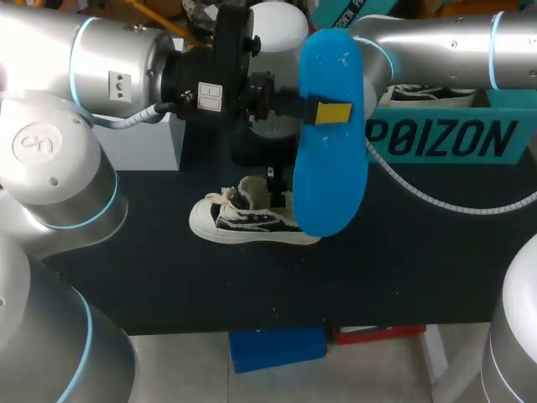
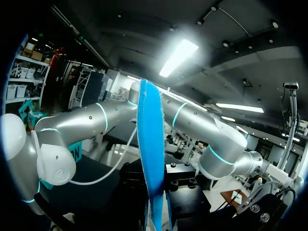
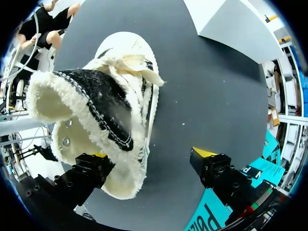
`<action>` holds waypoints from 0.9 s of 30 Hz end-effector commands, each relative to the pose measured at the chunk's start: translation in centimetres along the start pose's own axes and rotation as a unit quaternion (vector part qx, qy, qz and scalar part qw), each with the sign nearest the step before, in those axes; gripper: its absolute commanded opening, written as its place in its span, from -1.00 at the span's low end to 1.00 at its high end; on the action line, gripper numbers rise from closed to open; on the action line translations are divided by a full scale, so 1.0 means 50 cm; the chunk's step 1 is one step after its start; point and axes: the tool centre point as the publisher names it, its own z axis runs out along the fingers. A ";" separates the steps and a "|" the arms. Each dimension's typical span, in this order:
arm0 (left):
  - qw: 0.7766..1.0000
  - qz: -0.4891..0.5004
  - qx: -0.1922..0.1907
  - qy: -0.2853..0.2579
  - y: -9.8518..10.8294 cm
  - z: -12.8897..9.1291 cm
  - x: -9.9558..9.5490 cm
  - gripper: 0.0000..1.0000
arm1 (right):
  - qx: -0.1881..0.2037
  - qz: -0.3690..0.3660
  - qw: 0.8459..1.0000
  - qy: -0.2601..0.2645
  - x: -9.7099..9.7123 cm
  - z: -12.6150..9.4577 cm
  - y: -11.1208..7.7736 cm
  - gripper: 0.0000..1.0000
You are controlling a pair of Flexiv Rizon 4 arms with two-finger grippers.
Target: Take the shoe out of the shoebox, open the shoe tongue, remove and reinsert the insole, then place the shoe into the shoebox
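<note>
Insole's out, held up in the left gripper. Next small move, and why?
Probably lower the right gripper and close it on the shoe's collar, while the left keeps the insole still. The left gripper holds it upright above the shoe, which lies on the table with its opening wide. The right gripper is open, one finger at the collar, not yet gripping it.

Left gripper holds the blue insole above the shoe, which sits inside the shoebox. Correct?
No. The left gripper does hold the blue insole above the shoe, but the shoe sits on the black table, outside the shoebox; the head view shows it.
</note>
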 end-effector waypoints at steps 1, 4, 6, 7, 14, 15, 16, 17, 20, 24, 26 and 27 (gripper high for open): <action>1.000 0.000 0.001 -0.002 0.001 0.006 -0.001 -1.00 | 0.000 0.004 1.000 0.004 -0.005 0.011 0.008 1.00; 1.000 0.000 0.001 -0.002 0.001 0.006 -0.001 -1.00 | -0.004 0.007 1.000 0.006 -0.004 0.016 0.006 0.62; 1.000 0.000 0.001 -0.002 0.001 0.006 -0.001 -1.00 | -0.004 0.009 1.000 0.008 -0.001 0.020 0.005 -0.03; 1.000 0.000 0.001 -0.002 0.001 0.006 -0.001 -1.00 | -0.003 0.013 1.000 0.009 0.001 0.023 0.003 -0.18; 1.000 0.000 0.001 -0.002 0.001 0.006 -0.001 -1.00 | -0.003 0.019 1.000 0.018 0.005 0.028 -0.001 -1.00; 1.000 0.000 0.001 -0.002 0.001 0.006 -0.001 -1.00 | -0.003 0.019 1.000 0.018 0.005 0.028 -0.001 -1.00; 1.000 0.000 0.001 -0.002 0.001 0.006 -0.001 -1.00 | -0.003 0.019 1.000 0.018 0.005 0.028 -0.001 -1.00; 1.000 0.000 0.001 -0.002 0.001 0.006 -0.001 -1.00 | -0.003 0.019 1.000 0.018 0.005 0.028 -0.001 -1.00; 1.000 0.000 0.001 -0.002 0.001 0.006 -0.001 -1.00 | -0.003 0.019 1.000 0.018 0.005 0.028 -0.001 -1.00; 1.000 0.000 0.001 -0.002 0.001 0.006 -0.001 -1.00 | -0.003 0.019 1.000 0.018 0.005 0.028 -0.001 -1.00; 1.000 0.000 0.001 -0.002 0.001 0.006 -0.001 -1.00 | -0.003 0.019 1.000 0.018 0.005 0.028 -0.001 -1.00; 1.000 0.000 0.001 -0.002 0.001 0.006 -0.001 -1.00 | -0.003 0.019 1.000 0.018 0.005 0.028 -0.001 -1.00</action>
